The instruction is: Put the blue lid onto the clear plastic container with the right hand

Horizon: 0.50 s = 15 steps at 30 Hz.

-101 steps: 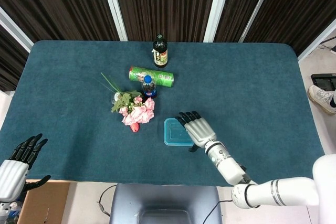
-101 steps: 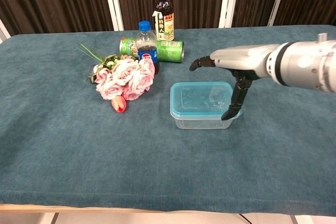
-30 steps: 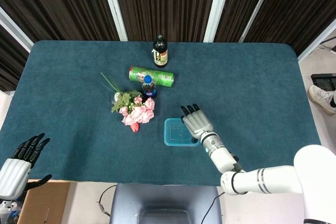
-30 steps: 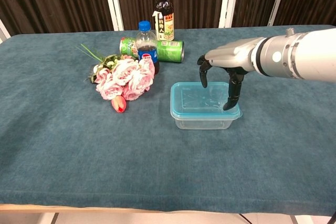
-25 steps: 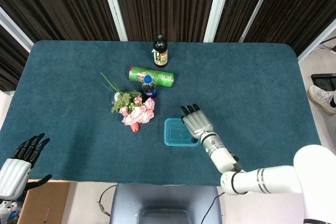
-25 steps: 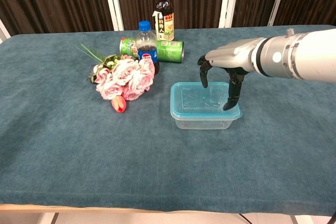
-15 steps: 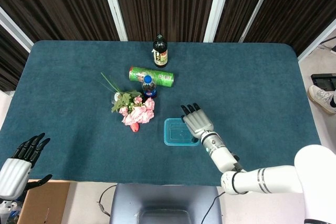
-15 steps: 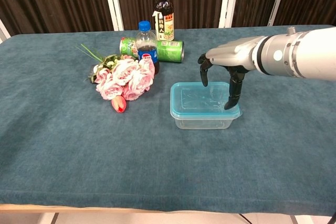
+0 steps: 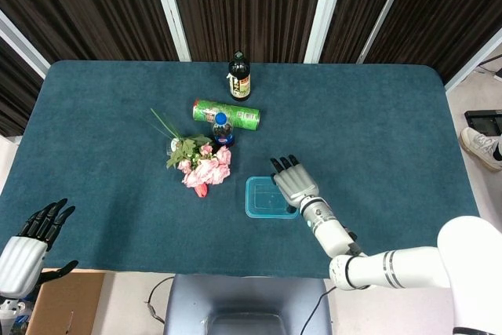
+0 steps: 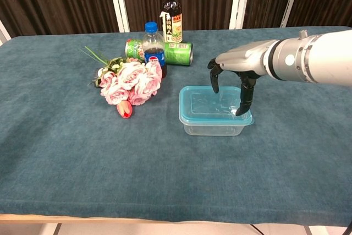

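Observation:
The blue lid (image 10: 209, 104) lies on top of the clear plastic container (image 10: 212, 128), near the table's front middle; from above the lid (image 9: 261, 196) covers the box fully. My right hand (image 10: 237, 65) arches over the lid's right half with its fingers pointing down and apart. The thumb (image 10: 241, 110) touches the lid's right edge, and a finger hangs over the far rim. Seen from the head, that right hand (image 9: 292, 183) overlaps the lid's right side. My left hand (image 9: 30, 242) hangs off the table's front left corner, fingers spread, holding nothing.
A bunch of pink roses (image 10: 130, 82) lies left of the container. Behind it stand a blue-capped cola bottle (image 10: 153, 45), a green can on its side (image 10: 177, 52) and a dark sauce bottle (image 10: 171, 16). Teal cloth covers the table (image 10: 82, 152).
Since 3.4 s ago my right hand has moved slightly farther from me, staying over the lid's right end. In the last second it has barely shifted. The left hand is unchanged.

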Available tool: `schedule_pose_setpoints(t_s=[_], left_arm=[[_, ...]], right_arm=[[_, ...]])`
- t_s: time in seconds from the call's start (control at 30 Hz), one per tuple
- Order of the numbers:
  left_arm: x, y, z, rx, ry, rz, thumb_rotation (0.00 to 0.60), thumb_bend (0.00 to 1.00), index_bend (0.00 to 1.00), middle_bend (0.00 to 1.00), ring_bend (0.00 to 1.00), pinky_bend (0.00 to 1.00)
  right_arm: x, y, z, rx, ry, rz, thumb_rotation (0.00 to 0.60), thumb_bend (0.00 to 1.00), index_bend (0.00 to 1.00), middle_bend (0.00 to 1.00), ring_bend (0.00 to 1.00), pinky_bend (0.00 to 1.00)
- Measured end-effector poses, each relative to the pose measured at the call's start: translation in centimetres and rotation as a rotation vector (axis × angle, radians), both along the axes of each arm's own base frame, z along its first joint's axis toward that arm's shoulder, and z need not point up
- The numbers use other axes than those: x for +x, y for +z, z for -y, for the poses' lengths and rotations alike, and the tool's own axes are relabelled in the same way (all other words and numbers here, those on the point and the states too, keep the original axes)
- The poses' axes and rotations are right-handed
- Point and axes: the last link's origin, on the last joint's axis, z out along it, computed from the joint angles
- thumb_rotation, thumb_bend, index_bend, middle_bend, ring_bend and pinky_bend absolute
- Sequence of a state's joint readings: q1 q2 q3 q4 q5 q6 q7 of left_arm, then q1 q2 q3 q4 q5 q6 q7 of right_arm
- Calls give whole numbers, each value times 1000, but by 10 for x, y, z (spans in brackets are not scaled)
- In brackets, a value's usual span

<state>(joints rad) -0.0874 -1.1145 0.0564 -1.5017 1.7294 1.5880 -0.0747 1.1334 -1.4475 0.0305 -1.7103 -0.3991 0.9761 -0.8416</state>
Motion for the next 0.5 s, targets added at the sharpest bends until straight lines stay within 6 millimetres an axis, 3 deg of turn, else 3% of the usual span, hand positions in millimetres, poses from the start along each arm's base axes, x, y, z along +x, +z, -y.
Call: schedule_pose_setpoints(t_s=[0.5], left_arm=[[0, 0, 0, 0, -1, 2, 600, 449, 56, 0, 68, 162]], right_arm=[[-5, -5, -1, 3, 0, -10, 600, 0, 479, 118, 0, 43]])
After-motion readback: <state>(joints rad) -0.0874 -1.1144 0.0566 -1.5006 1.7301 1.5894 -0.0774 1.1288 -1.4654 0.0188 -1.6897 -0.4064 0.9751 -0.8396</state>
